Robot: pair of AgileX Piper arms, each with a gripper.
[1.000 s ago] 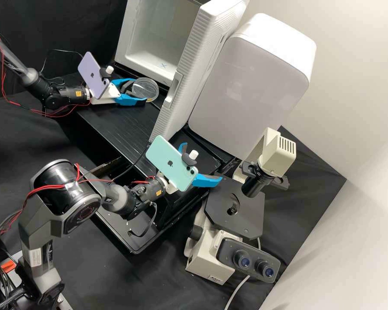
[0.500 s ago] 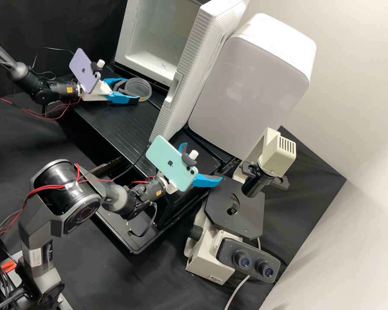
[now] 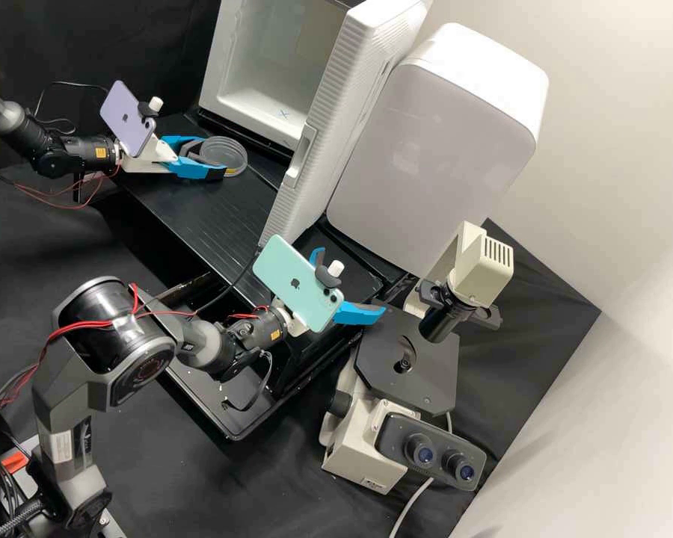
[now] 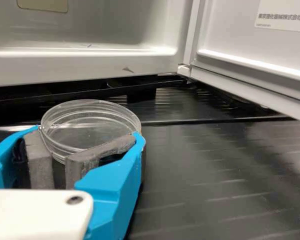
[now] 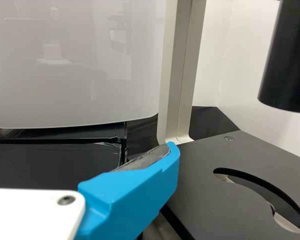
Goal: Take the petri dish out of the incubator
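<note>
**Petri dish outside the incubator, pinched in the left jaws**

A clear, round petri dish (image 3: 228, 153) is sitting outside the white incubator (image 3: 235, 90), just in front of the open chamber and low over the black desk (image 3: 209, 217). The left arm (image 3: 52, 148) is reaching in from the desk's far end, and the left jaws are pinching the dish. In the left wrist view, 2 grey pads (image 4: 97, 155) on the blue fingers (image 4: 115, 190) are pressing against the near part of the dish from either side. The rest of the dish is sticking out beyond the fingertips toward the incubator. The dish is lying level. Whether it is touching the desk or hanging just above it cannot be told.

The incubator door (image 3: 336, 112) is standing wide open, swung toward the middle of the desk, with its ribbed edge facing the camera. The chamber floor is showing bare and white behind the dish.

The right arm (image 3: 217, 344) is stretching across the near end of the desk, well apart from the dish. The right jaws are hovering over the edge of the black stage (image 5: 230, 185) of a white microscope (image 3: 366, 448), which is standing just beside the desk. The right jaws are spread wide.
</note>
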